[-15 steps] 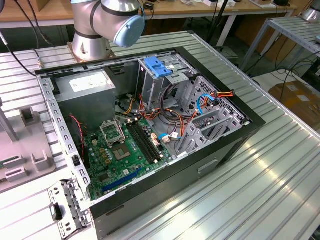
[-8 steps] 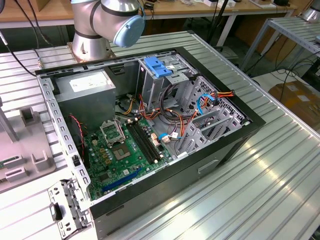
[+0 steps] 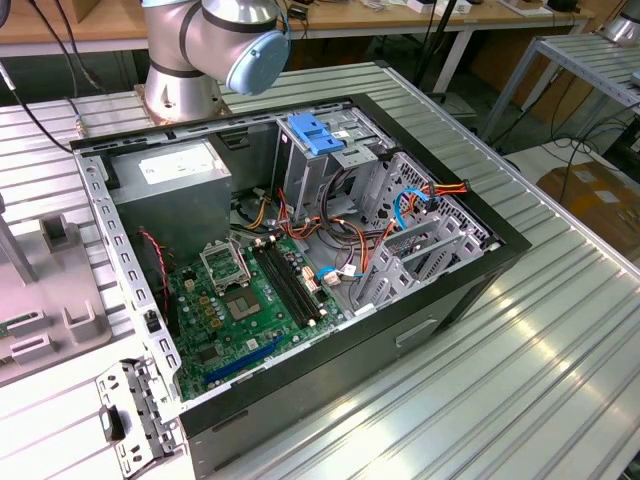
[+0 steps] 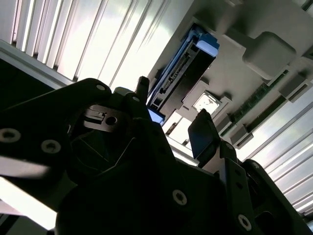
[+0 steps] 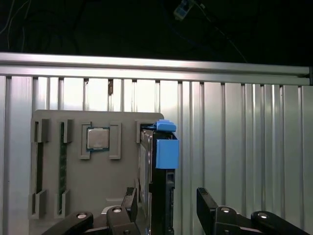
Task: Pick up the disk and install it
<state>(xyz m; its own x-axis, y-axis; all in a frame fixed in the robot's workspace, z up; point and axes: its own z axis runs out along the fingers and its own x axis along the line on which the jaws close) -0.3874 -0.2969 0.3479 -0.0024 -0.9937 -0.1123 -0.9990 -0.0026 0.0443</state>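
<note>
Pincer point(image 5: 167, 198) of mine stands part open, its 2 dark fingers point(image 5: 206, 203) set 1 on each side of the disk point(image 5: 164, 161) with a gap showing between each finger and the metal. I hold nothing.

The disk stands on its edge in a slot of a grey holder block point(image 5: 98, 181), blue plastic rail uppermost in the first wrist view. The block lies on the ribbed aluminium surface point(image 5: 234, 147). Just beside the disk, the same block carries a square processor chip point(image 5: 98, 139) in a shallow pocket, and a thin green board point(image 5: 62, 161) sits in a narrow slot further along.

In the second wrist view the disk point(image 4: 181, 73) shows its connector edge and blue rail, with my pincer point(image 4: 172, 110) open around its near end and 1 finger point(image 4: 203, 132) close alongside it.

In the exterior view, the open computer case point(image 3: 400, 340) lies on its side on the surface point(image 3: 520, 380), close beside the holder block point(image 3: 60, 300) at the exterior view's left. Inside the case I see the green mainboard point(image 3: 230, 300), a grey metal box point(image 3: 170, 180) with a white sticker, and an upright drive cage point(image 3: 310, 175) with a blue latch point(image 3: 315, 135). My arm's base point(image 3: 185, 85) stands behind the case.
</note>
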